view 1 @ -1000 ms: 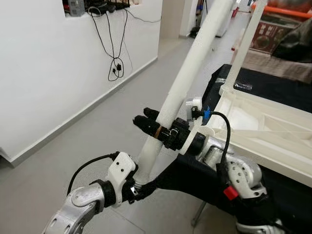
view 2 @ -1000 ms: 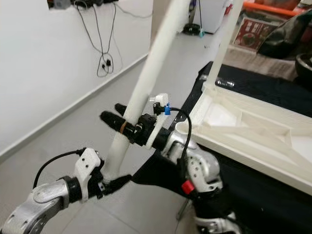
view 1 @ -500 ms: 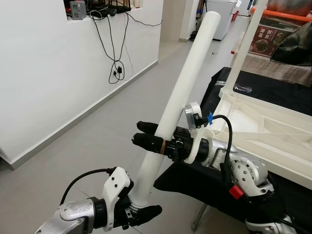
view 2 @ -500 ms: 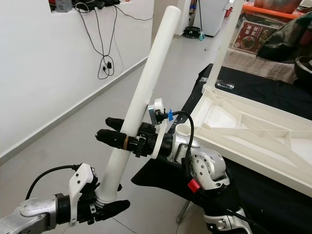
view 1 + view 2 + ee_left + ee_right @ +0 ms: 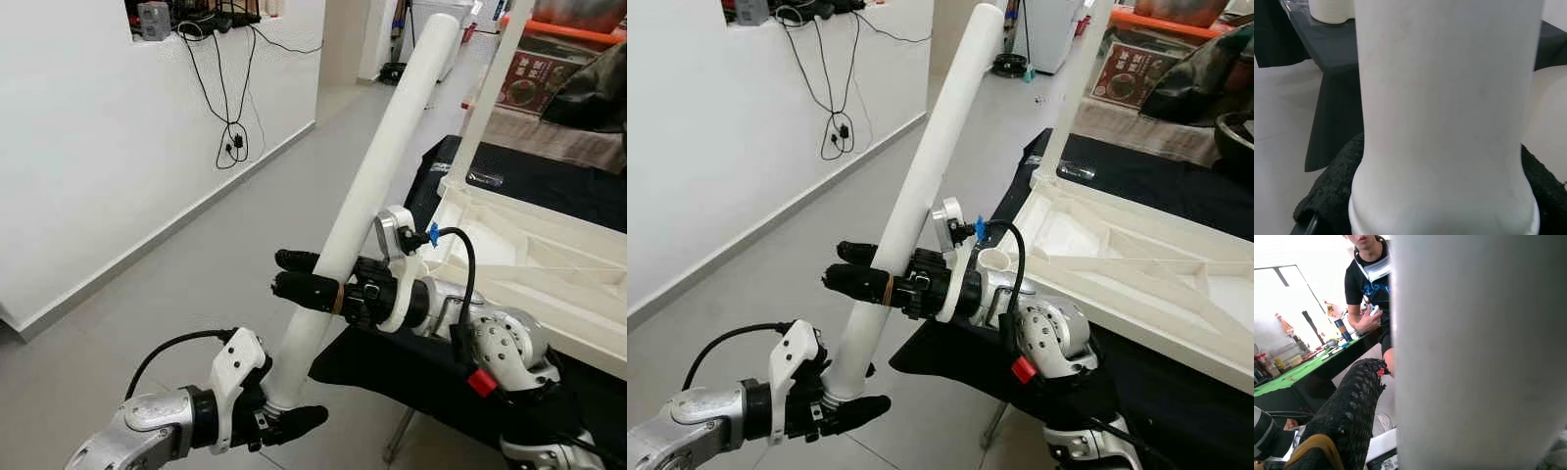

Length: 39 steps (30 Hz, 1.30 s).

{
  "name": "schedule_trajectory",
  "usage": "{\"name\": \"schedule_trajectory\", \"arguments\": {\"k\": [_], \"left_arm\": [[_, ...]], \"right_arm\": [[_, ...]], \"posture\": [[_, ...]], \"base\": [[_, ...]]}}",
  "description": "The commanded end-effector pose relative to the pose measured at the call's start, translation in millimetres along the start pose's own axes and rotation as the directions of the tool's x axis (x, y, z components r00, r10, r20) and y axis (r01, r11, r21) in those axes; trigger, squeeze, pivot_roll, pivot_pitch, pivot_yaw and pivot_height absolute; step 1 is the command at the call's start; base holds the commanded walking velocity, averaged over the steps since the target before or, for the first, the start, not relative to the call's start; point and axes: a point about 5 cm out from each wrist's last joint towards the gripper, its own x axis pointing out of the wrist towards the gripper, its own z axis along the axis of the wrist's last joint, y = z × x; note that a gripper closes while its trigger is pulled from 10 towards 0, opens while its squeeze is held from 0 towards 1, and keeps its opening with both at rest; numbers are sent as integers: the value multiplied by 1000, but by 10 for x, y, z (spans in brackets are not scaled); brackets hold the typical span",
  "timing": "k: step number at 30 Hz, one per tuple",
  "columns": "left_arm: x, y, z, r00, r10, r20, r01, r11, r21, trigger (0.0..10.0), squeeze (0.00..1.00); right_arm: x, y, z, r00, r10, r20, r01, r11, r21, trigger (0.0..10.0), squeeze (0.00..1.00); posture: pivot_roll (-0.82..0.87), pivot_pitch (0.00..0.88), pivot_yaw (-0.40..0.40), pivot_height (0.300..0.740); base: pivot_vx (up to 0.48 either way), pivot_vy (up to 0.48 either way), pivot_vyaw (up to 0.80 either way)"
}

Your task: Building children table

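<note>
We hold one white table leg [image 5: 367,196] off the floor between both grippers, and it is not yet joined to anything. The white tabletop [image 5: 534,259] lies upside down on the black-draped bench [image 5: 549,176], just beyond the right gripper [image 5: 294,275], with one leg [image 5: 493,88] already standing upright in its far corner. So, as we judge it, one leg is fitted and this one is next; an open round socket [image 5: 997,259] sits at the near corner, close behind the right gripper (the other corners we cannot make out).

The left gripper [image 5: 284,421] is clamped around the leg's lower end, where the narrower collar shows. The right gripper is closed around the shaft about a third of the way up, its fingers [image 5: 850,277] on either side.

The leg's long axis runs on a steep diagonal: the collar end points down toward the left gripper, and the plain end rises up, away from us and over toward the right gripper's side.
</note>
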Motion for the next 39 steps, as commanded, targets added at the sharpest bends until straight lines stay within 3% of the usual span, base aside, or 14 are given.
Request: {"name": "schedule_trajectory", "arguments": {"k": [1,25,26,27,28,39], "left_arm": [[62,-36,-28,999,-31,-15,31,1000,3,10000,0],[100,-6,-49,999,-41,-23,41,999,9,10000,0],[100,-6,-51,999,-41,-23,41,999,9,10000,0],[100,-7,-53,999,-41,-23,41,999,9,10000,0],[100,-4,-51,999,-41,-22,41,999,9,10000,0],[117,17,-42,999,-47,-22,48,999,8,10000,0]], "right_arm": [[64,37,21,999,31,-11,-32,999,-9,10000,0],[176,78,-56,999,41,7,-41,999,9,9686,0],[175,77,-64,999,34,11,-34,999,12,2510,0],[175,75,-69,1000,28,14,-28,1000,13,2510,0],[176,72,-72,1000,25,15,-25,1000,13,0,0],[192,108,-129,999,46,-12,-46,999,6,0,0]], "posture": [[95,25,-78,740],[89,27,-78,740],[89,25,-78,740],[89,25,-78,740],[86,24,-75,740],[87,33,-74,740]], "base": [[0,0,0],[0,0,0],[0,0,0],[0,0,0],[0,0,0],[0,0,0]]}}
